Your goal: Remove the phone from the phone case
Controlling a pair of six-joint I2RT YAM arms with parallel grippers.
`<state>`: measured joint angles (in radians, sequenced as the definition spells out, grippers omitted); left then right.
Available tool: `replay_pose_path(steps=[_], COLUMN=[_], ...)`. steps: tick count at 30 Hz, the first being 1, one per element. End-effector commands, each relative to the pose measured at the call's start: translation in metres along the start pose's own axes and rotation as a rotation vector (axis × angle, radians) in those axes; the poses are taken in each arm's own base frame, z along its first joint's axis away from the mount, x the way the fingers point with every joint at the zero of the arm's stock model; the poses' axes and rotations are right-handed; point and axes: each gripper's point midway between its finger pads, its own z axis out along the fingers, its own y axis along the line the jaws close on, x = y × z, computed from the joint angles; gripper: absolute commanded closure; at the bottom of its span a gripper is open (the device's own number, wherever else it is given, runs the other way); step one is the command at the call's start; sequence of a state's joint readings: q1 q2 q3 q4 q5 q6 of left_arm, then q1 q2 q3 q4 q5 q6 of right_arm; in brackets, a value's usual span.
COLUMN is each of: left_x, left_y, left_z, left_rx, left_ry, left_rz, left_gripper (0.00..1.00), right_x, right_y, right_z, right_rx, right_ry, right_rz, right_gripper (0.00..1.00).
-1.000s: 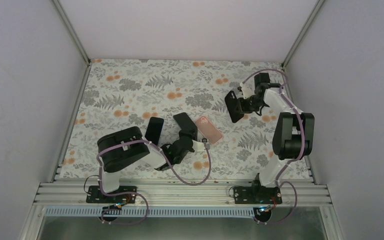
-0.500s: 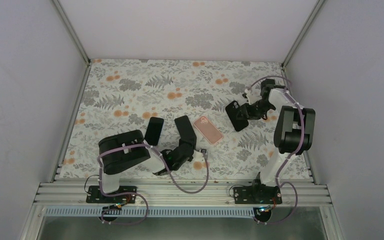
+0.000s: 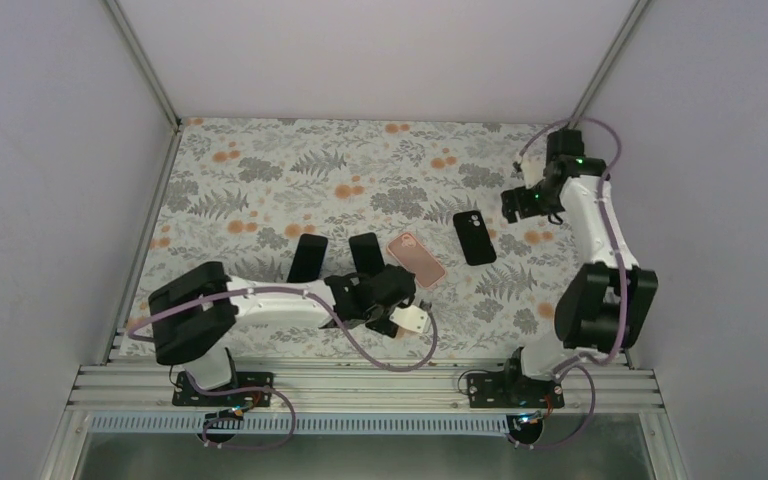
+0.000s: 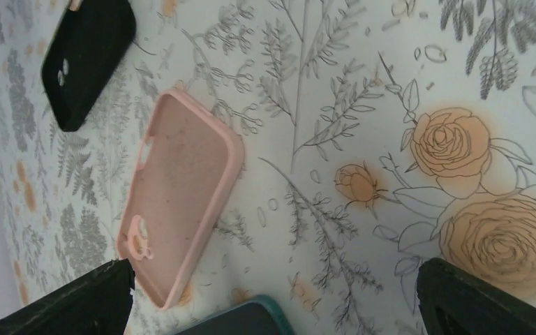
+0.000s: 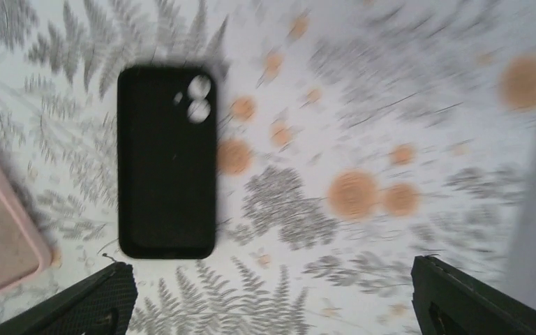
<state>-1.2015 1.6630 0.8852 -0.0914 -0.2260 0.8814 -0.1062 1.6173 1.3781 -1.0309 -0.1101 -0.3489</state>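
Observation:
A dark phone [image 3: 365, 252] with a teal edge lies flat on the floral table; its corner shows at the bottom of the left wrist view as the phone [image 4: 244, 322]. A black case [image 3: 474, 237] lies flat apart from it to the right, the cloth showing through its camera holes, black case [image 5: 166, 160]. My left gripper [image 3: 397, 300] [image 4: 276, 273] stands open and empty just beside the phone. My right gripper [image 3: 522, 203] [image 5: 273, 272] is open and empty, hovering to the right of the black case.
An empty pink case [image 3: 417, 259] [image 4: 181, 195] lies hollow side up between phone and black case. Another black slab [image 3: 307, 258] lies left of the phone. The black case [image 4: 87, 59] also shows in the left wrist view. White walls enclose the table.
Both grippers opened. The left let go of the dark phone, which now lies flat. The right released the black case onto the table and drew back to the right.

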Motion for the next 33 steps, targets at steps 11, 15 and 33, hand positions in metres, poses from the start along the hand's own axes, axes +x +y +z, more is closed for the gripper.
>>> replay_pose_path(steps=[11,15,33], left_x=[0.104,0.207,0.359], left_y=[0.266,0.279,0.091], left_z=[-0.191,-0.246,-0.235], left_rx=[-0.266,-0.437,-0.440], left_ry=[-0.100,-0.086,0.039], left_rz=[-0.746,-0.984,-1.477], left_gripper=[0.00,0.00,0.00], right_x=[-0.045,-0.029,0.006], right_y=[-0.012,-0.004,-0.010], right_z=[-0.191,-0.181,-0.112], right_rx=[0.311,0.305,0.330], right_ry=[-0.777,-0.843,-0.777], right_rz=[0.064,0.063,0.122], right_gripper=[0.00,0.00,0.00])
